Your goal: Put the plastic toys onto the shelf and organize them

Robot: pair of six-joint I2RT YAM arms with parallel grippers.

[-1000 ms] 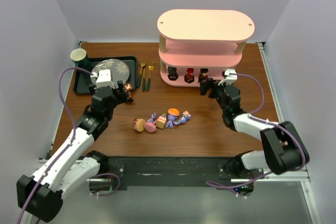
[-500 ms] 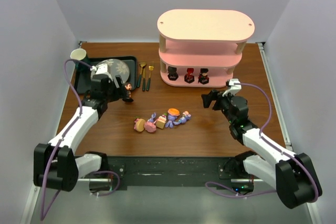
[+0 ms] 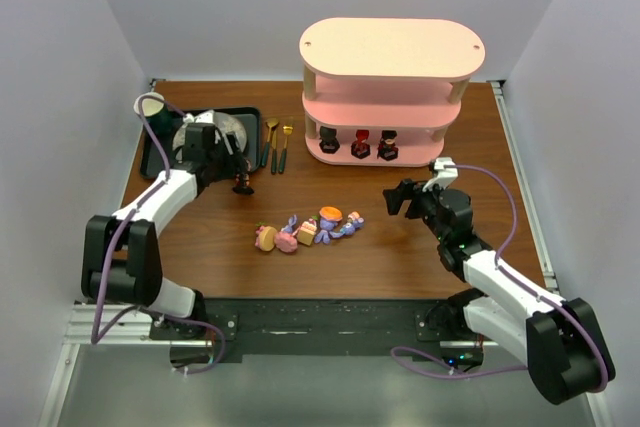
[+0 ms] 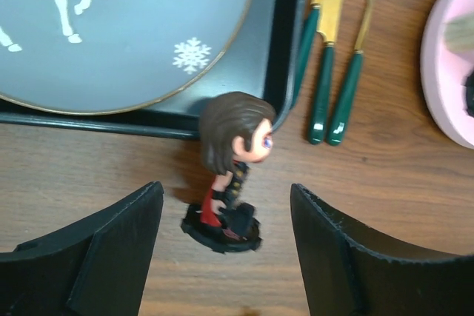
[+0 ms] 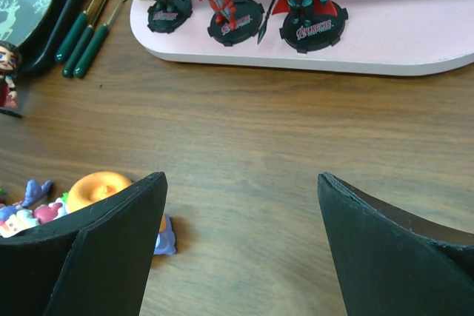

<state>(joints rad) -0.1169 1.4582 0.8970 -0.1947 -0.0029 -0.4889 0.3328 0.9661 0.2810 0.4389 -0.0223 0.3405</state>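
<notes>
Three dark toys (image 3: 360, 144) are standing in a row on the shelf's (image 3: 390, 97) bottom tier, at the table's 1 o'clock. Their round bases are showing Avengers lettering. A fourth toy (image 4: 229, 175) is standing on the table at the tray's (image 4: 285, 49) 5 o'clock corner, between the left gripper's (image 4: 224, 196) spread fingers, untouched. Pastel toys (image 3: 310, 229) are lying heaped at centre. The tray is holding a plate (image 4: 111, 27) with a white deer and snowflakes. The right gripper (image 5: 241, 205) is hovering spread and empty.
</notes>
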